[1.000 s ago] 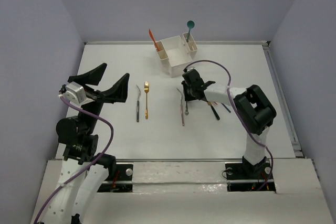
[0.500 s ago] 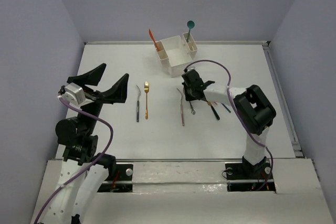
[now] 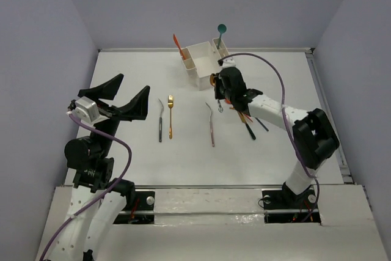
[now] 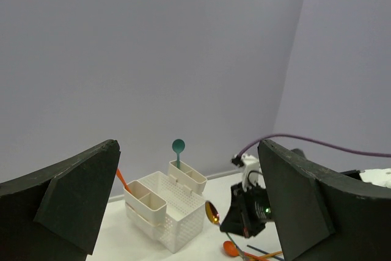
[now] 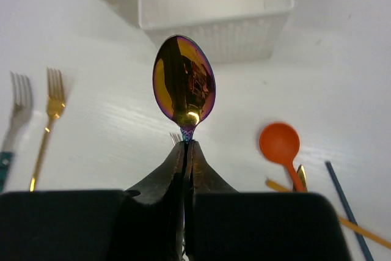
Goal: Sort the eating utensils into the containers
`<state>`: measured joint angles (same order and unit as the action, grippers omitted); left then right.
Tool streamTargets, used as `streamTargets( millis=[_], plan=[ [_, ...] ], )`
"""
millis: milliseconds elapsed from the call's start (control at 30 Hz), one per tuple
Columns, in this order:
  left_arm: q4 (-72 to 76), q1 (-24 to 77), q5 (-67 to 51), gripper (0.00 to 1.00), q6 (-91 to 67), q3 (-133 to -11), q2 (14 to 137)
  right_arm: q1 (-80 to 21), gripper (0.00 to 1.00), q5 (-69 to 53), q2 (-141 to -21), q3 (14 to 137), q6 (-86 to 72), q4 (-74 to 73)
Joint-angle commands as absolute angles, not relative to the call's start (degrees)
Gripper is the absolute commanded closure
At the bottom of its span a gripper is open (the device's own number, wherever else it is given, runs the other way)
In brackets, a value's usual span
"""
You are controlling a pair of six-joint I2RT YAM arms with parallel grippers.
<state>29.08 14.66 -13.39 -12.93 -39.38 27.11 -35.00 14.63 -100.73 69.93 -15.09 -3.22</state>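
Right claw (image 5: 185,145) clamps spoon (image 5: 183,84); box (image 5: 214,40) holds teal utensil (image 3: 221,29).

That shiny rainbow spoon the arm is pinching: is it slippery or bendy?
Probably slippery: the spoon has a mirror-polished bowl and the right tool pinches only its thin neck, so it may pivot. It looks like stiff metal, standing straight without sagging. Likely light, since that small pinch carries it.
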Motion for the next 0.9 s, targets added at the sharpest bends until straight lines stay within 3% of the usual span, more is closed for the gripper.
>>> streamTargets(
  millis=[0, 233, 600, 867],
  plan=[
    [32.2, 14.9, -13.7, 0.01, -12.8, -41.0, 26.7, -32.1, 1.00, 15.6, -97.4, 73.6, -11.9, 12.6],
    [32.2, 14.9, -13.5, 0.01, -12.7, -41.1, 27.0, -25.1, 1.00, 12.0, -106.0, 80.1, -11.3, 36.8],
    [32.2, 14.3, -13.4, 0.01, -12.2, -41.5, 28.2, -21.6, 1.00, 14.2, -130.5, 114.2, -2.8, 40.1],
    [32.2, 13.8, -13.6, 0.01, -12.0, -41.5, 30.0, -20.5, 1.00, 11.7, -140.0, 125.3, -2.8, 39.6]
  ],
)
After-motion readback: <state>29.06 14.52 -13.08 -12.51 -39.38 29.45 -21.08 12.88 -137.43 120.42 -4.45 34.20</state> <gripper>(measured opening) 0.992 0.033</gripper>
